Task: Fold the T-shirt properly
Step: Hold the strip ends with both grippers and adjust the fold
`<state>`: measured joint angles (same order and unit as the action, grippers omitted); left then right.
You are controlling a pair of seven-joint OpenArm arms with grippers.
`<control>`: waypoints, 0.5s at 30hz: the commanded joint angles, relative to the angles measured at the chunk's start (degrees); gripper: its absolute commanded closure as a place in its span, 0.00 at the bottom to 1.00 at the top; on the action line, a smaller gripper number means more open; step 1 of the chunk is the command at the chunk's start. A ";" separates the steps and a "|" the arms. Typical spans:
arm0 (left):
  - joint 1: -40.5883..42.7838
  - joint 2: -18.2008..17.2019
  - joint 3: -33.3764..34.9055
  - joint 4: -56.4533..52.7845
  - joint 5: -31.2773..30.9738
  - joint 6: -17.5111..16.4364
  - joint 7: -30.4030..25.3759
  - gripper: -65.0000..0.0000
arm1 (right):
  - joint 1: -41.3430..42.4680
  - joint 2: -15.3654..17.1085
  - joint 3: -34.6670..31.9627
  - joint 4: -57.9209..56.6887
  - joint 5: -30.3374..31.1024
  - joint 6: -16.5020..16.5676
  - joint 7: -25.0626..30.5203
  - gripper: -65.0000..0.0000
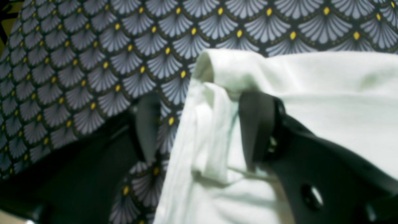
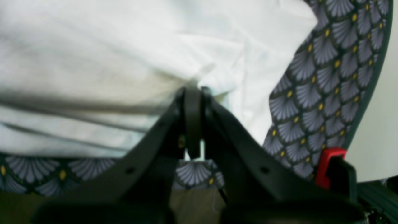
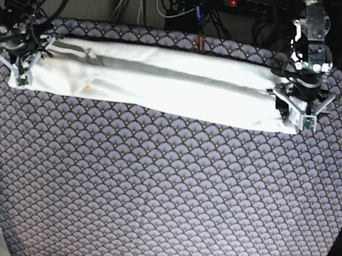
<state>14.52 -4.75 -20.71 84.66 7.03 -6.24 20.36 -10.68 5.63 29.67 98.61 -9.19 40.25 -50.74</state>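
Black fingers point(image 1: 255, 130) of the left gripper point(image 1: 202, 127) stand wide apart, one lying on the T-shirt point(image 1: 311, 93), the other over bare patterned cloth point(image 1: 93, 62); a rolled white edge lies between the jaws. Pinched tight, the right gripper point(image 2: 193, 93) holds a fold of the white fabric, which spreads away ahead of its jaws. From above, the long folded shirt stretches across the desk's point(image 3: 162, 196) far side between both grippers. Cables point(image 3: 168, 1) crowd behind them.
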 commanded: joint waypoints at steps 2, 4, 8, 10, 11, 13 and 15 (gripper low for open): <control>1.61 -0.13 0.09 0.57 1.10 -0.66 3.95 0.39 | 0.52 0.57 0.18 0.78 -0.26 -0.25 1.64 1.00; 1.78 0.05 0.09 0.74 1.10 -0.66 3.86 0.39 | 0.52 0.48 0.18 0.78 -0.26 -0.25 1.55 1.00; 1.78 0.05 0.09 0.39 1.10 -0.66 3.86 0.39 | 0.52 0.48 0.18 0.78 -0.26 -0.25 1.55 1.00; 1.78 0.23 0.09 0.13 1.10 -0.66 3.86 0.39 | 0.52 0.48 0.18 0.78 -0.26 -0.25 1.55 1.00; 1.87 0.23 0.09 -0.05 1.02 -0.66 3.86 0.39 | 0.61 0.48 0.18 0.78 -0.26 -0.25 1.55 1.00; 2.14 0.31 0.09 -0.14 1.02 -0.66 3.86 0.39 | 0.61 0.48 0.09 0.78 -0.26 -0.25 1.55 1.00; 2.93 0.40 0.09 -0.14 0.93 -0.66 3.86 0.39 | 0.70 0.48 0.09 0.78 -0.26 -0.25 1.55 1.00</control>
<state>15.92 -4.56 -20.73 85.12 6.98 -6.15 19.38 -10.50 5.54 29.67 98.61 -9.23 40.25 -49.74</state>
